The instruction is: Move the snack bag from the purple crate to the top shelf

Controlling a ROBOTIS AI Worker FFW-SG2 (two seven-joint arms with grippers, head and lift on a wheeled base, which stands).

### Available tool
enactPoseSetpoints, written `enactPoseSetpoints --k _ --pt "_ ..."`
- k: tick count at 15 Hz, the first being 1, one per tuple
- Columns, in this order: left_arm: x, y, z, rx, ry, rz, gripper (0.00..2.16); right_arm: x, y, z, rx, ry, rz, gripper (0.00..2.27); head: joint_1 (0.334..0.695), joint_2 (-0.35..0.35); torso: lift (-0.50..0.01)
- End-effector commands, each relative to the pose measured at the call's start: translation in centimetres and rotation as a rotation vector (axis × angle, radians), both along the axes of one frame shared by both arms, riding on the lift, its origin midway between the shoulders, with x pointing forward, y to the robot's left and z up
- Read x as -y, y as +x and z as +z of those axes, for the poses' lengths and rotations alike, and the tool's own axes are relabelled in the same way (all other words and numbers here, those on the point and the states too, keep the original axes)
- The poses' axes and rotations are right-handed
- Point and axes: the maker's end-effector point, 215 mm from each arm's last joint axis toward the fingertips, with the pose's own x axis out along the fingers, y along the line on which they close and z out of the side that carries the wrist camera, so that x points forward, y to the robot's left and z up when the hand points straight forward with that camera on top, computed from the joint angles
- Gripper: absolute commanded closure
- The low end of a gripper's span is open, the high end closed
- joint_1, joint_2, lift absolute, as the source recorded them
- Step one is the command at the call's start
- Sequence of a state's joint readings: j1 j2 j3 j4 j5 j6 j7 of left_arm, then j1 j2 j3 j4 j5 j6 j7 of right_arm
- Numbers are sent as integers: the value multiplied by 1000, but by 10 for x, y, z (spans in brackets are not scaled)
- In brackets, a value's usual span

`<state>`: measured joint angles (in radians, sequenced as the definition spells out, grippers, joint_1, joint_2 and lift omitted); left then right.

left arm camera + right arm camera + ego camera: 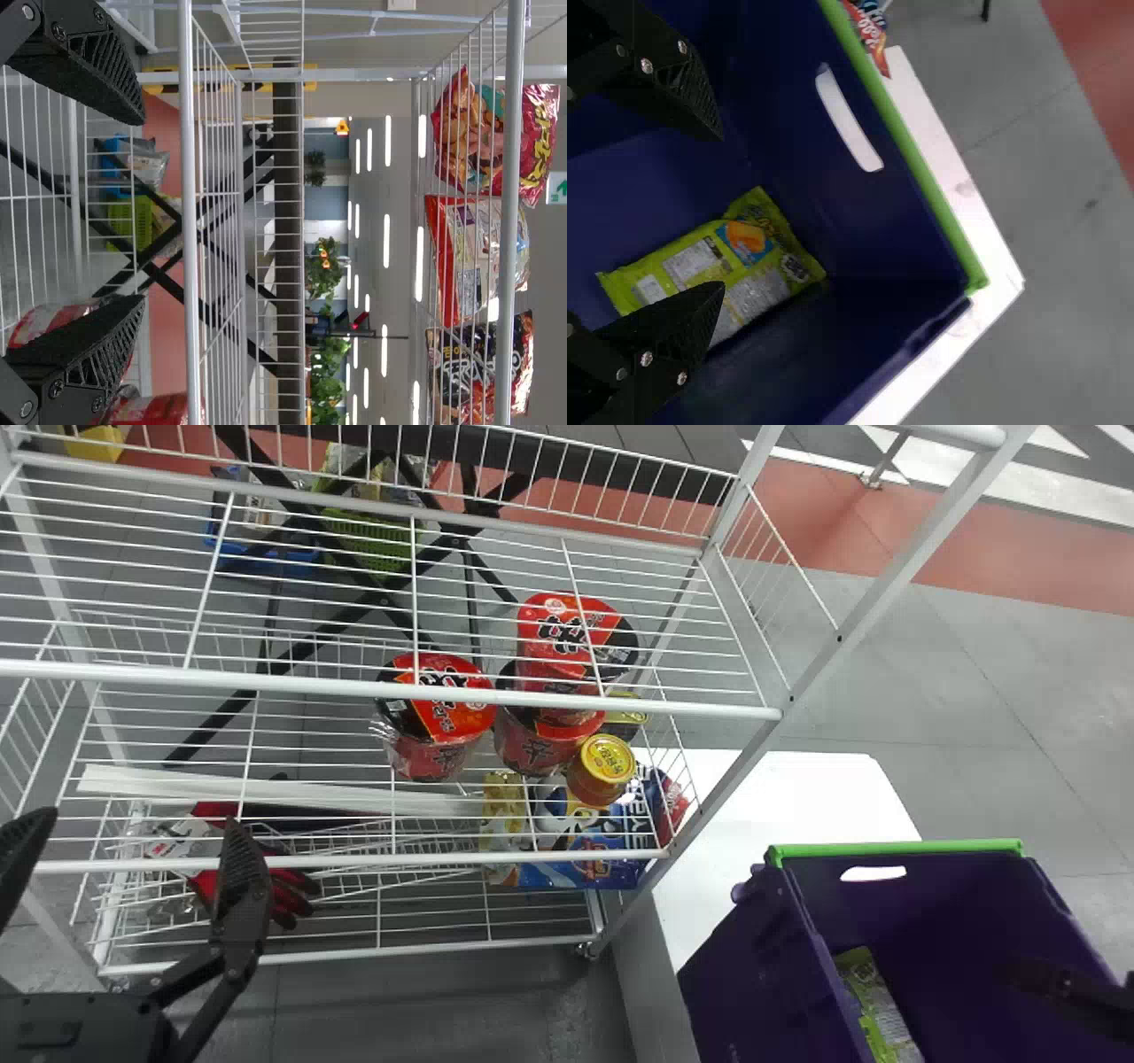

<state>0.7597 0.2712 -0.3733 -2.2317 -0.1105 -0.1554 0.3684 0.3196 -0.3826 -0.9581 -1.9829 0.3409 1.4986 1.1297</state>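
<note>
Here, the right hand (1063, 990) gapes empty near the snack bag (766, 288), purple crate (744, 979) walls around it, a rack (266, 683) alongside.

Indoor light, bright and fairly even across my head view. Ceiling lights (386, 228) glare as white strips in far background of my left wrist view. White table (753, 806), at right, nearly washes out; floor (1019, 691) beyond stays mid-toned. Inside purple crate (740, 992), I get deep shadow, detail sinking toward black; snack bag (749, 288) reads brighter against it in my right wrist view. Shelf posts (873, 607) splay steeply toward my head view's top edge.
</note>
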Motion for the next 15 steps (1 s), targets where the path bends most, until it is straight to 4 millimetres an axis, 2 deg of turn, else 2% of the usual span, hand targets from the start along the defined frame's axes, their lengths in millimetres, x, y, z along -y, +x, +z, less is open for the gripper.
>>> enactPoseSetpoints --k 1,3,5,8,11,15 --pt "0 -2 -3 -6 0 -3 107 12 8 -16 -37 -4 72 269 695 -350 -454" --pt "3 -3 -4 -11 -4 -9 107 17 22 -27 -34 -25 171 218 695 -350 -454" --pt "5 -1 -4 -9 -10 -14 107 9 34 -44 -47 -32 263 161 695 -350 -454" --pt "4 2 -5 -10 -17 -14 107 -4 36 -83 -116 -15 340 107 695 -350 -454" --pt "-3 8 -8 -16 -33 -11 103 -18 40 -127 -169 -36 502 76 695 -350 -454" --pt "-11 15 -6 -12 -50 -5 103 -14 24 -172 -274 -85 562 60 695 -350 -454"
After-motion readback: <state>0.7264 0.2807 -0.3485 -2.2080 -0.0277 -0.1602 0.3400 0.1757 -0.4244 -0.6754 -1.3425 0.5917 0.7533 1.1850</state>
